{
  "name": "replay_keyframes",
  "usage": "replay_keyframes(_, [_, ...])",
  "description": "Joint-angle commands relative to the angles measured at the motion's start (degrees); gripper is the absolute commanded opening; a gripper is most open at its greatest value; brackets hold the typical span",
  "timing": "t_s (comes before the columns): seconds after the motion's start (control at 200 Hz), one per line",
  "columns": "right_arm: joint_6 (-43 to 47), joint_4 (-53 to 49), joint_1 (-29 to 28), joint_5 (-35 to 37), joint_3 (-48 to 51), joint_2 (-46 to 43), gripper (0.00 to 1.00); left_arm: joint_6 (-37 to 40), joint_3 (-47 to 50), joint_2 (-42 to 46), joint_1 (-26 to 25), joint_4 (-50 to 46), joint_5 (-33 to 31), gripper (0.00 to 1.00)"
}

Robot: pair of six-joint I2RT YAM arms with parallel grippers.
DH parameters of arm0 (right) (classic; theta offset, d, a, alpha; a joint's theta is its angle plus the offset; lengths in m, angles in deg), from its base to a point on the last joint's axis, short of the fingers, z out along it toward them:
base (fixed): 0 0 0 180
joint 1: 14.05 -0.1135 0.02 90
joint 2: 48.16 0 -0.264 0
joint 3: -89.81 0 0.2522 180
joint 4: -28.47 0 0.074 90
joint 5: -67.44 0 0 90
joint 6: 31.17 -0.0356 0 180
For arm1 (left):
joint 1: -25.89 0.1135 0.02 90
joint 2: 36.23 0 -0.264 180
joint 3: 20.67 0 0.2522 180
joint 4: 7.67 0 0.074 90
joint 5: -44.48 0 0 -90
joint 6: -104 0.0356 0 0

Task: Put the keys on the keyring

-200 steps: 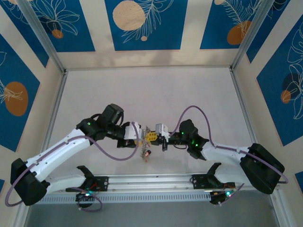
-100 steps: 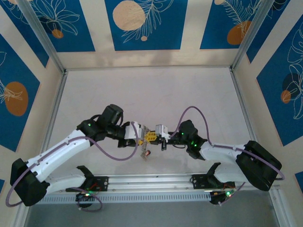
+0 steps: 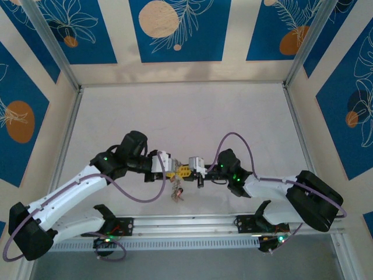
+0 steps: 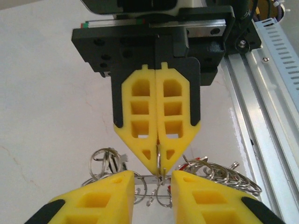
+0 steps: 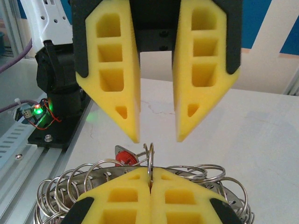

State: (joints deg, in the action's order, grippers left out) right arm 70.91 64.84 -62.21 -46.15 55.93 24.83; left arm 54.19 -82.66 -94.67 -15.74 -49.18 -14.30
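Observation:
The keyring (image 5: pixel 149 156) is a thin silvery wire ring standing on edge. My right gripper (image 5: pixel 150 173) is shut on its lower part, and shows as closed yellow fingers (image 4: pixel 140 121) in the left wrist view. My left gripper (image 4: pixel 153 181) is open, its tips either side of the ring (image 4: pixel 160 158) without touching it. From the right wrist it appears as two spread fingers (image 5: pixel 112 70) above the ring. A red key head (image 5: pixel 124 157) lies just behind the ring. From above, both grippers (image 3: pixel 173 171) (image 3: pixel 189 170) meet over the table's near middle.
Several more silvery rings (image 5: pixel 210 170) hang on a curved perforated metal strip (image 4: pixel 149 179) under the grippers. The bunch (image 3: pixel 176 192) dangles over the white table (image 3: pixel 186 116). The aluminium rail (image 4: pixel 268 93) runs close along the near edge. Frame posts stand at the far corners.
Both arms have drifted slightly left and the right elbow has pulled in. The grippers stay tip to tip and the hanging bunch has sunk a little towards the near edge.

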Motion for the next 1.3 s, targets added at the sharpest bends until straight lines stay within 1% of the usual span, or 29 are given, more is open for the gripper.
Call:
replay_keyframes(0.0, [1.45,3.30,-0.59,-0.90,-1.47,0.11,0.00,-0.55,0.33,0.33,0.67,1.38,0.06,0.27])
replay_keyframes(0.275, [1.55,3.91,-1.10,-0.02,-1.76,0.80,0.00,0.40,0.41,-1.41,0.67,-0.43,1.14,0.27])
replay_keyframes(0.4, [1.28,3.96,-1.14,0.45,-1.96,0.84,0.00,1.44,0.21,-2.27,0.67,-1.34,3.71,0.27])
replay_keyframes(0.575, [1.02,4.18,-0.88,1.25,-2.12,1.04,0.00,1.19,0.49,-1.91,0.75,-1.99,3.40,0.27])
replay_keyframes(0.72, [1.11,4.10,-0.37,1.64,-1.87,0.87,0.00,0.33,0.77,-0.37,1.24,-1.08,2.97,0.30])
replay_keyframes(0.8, [1.13,4.06,-0.33,1.54,-1.85,0.66,0.00,0.81,0.02,-0.92,1.39,-2.38,2.79,0.30])
replay_keyframes(0.995, [0.94,4.25,-0.28,0.96,-1.94,0.76,0.00,1.90,-0.61,-2.05,1.47,-4.25,6.23,0.30])
replay_keyframes(1.16, [1.15,4.12,-0.21,0.85,-1.85,0.44,0.00,1.48,-0.37,-2.09,1.46,-4.07,5.79,0.30])
replay_keyframes(1.295, [1.29,4.28,-0.43,0.75,-2.06,0.16,0.00,1.63,-1.42,-4.23,1.46,-5.67,4.34,0.24])
